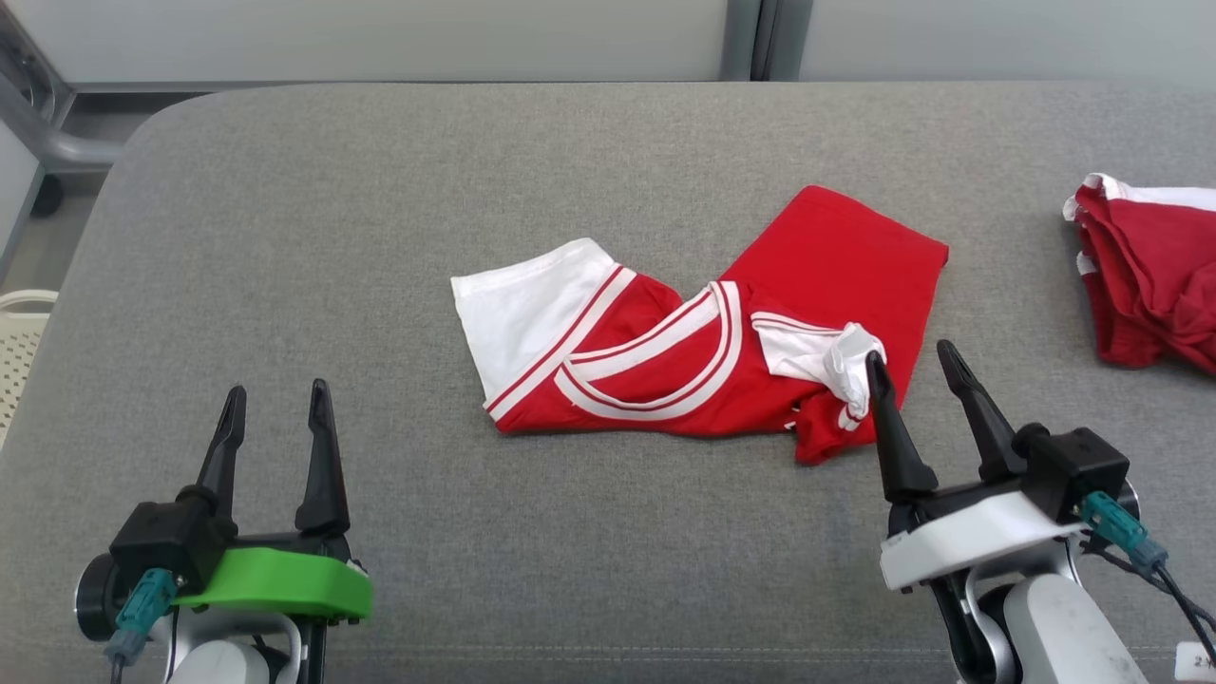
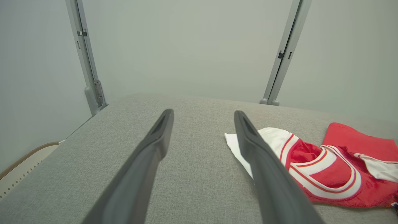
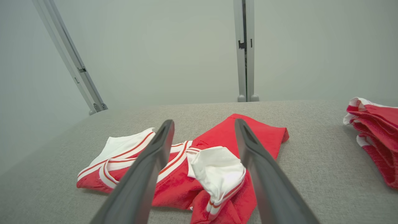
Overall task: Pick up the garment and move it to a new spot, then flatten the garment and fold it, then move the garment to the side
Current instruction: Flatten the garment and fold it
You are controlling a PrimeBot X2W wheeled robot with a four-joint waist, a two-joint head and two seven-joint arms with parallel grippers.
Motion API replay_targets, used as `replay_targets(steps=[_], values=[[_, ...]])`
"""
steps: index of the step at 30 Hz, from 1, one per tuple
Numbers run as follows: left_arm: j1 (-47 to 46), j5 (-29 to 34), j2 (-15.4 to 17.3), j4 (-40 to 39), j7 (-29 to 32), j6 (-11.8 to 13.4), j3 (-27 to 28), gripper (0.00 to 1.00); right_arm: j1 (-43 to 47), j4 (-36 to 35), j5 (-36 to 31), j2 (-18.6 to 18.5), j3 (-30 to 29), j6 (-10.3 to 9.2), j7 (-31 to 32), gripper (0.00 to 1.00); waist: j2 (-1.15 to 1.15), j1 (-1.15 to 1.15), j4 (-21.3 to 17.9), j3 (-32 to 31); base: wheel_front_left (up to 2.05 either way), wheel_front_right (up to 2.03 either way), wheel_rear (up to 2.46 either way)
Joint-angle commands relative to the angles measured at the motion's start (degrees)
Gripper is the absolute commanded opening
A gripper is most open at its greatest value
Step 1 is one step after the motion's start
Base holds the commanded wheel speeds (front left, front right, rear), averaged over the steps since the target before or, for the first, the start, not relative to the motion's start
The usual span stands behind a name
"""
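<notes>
Finding: the garment [image 1: 703, 351], a red shirt with white sleeves and striped trim, lies near the middle of the grey padded surface [image 1: 380, 190], a little toward its right side. It is twisted on itself. The red body is thrown toward the far edge, one white sleeve [image 1: 527, 309] is spread to the left, and the other sleeve [image 1: 836, 356] is bunched at the near right.

Left gripper [image 1: 275, 389]: jaws apart, empty, over bare padding near the front left corner, well apart from the shirt.

Right gripper [image 1: 912, 356]: jaws apart, grasping nothing. It sits just at the bunched sleeve, which shows between its fingers in the right wrist view, with no cloth pinched.

A second heap of red and white clothing [image 1: 1149, 285] sits at the right edge, well apart from the shirt.

Assessment: the shirt rests free on the surface, so the relocation may be complete, though the pictures cannot confirm it. Flattening has not been achieved, as creases and overlaps are plain. Folding and the move to the side are outstanding. Most of the task remains.
</notes>
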Motion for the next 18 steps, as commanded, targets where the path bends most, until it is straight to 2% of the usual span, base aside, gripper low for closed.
replay_targets(steps=[1, 6, 18], values=[[1.37, 0.53, 0.75, -0.52, 0.18, 0.50, 0.31, 1.00, 2.00, -1.58, -0.45, 0.25, -0.38, -0.07, 0.26, 1.00, 0.00, 0.00, -1.18, -1.83, 0.00, 0.00, 0.00], [4.11, 0.07, 1.44, -1.92, 0.83, 1.42, 0.72, 1.00, 7.04, -5.80, -1.14, 1.15, -1.39, -0.07, 1.67, 1.00, 0.00, 0.00, -2.08, -3.99, 0.00, 0.00, 0.00], [7.82, -0.53, 2.43, -5.03, 2.91, 3.10, 0.77, 1.00, 12.16, -10.17, 0.47, 1.58, -2.26, -0.07, 3.29, 1.00, 0.00, 0.00, -2.41, -6.21, 0.00, 0.00, 0.00]])
